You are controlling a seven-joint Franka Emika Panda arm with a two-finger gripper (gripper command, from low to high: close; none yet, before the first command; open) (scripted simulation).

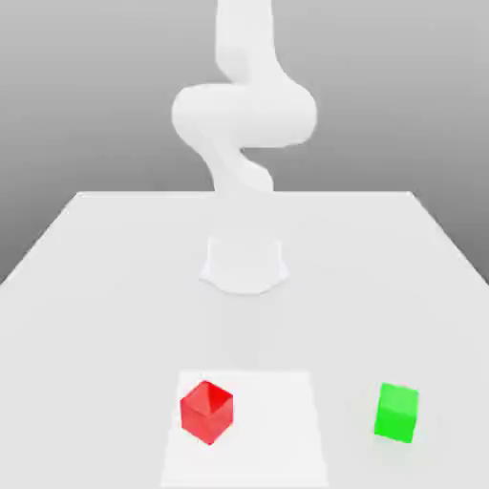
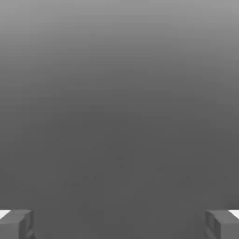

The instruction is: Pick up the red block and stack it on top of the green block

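Claw (image 2: 119,225) wide open in hand view, nothing between the fingers, red block (image 1: 207,413) on white patch (image 1: 272,430), around 7 o'clock in exterior view, green block (image 1: 396,413) on table (image 1: 115,325), near 4–5 o'clock, blocks well apart, white arm (image 1: 244,115) at 12.

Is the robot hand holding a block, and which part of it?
No, the gripper is open and holds nothing. The red block sits on the white square.

- Red block (image 1: 207,413): on the panel (image 1: 277,430), toward its edge at the exterior view's left.
- Green block (image 1: 396,413): off the panel, to the exterior view's right of the red block.
- Arm base (image 1: 244,263): behind the red block.
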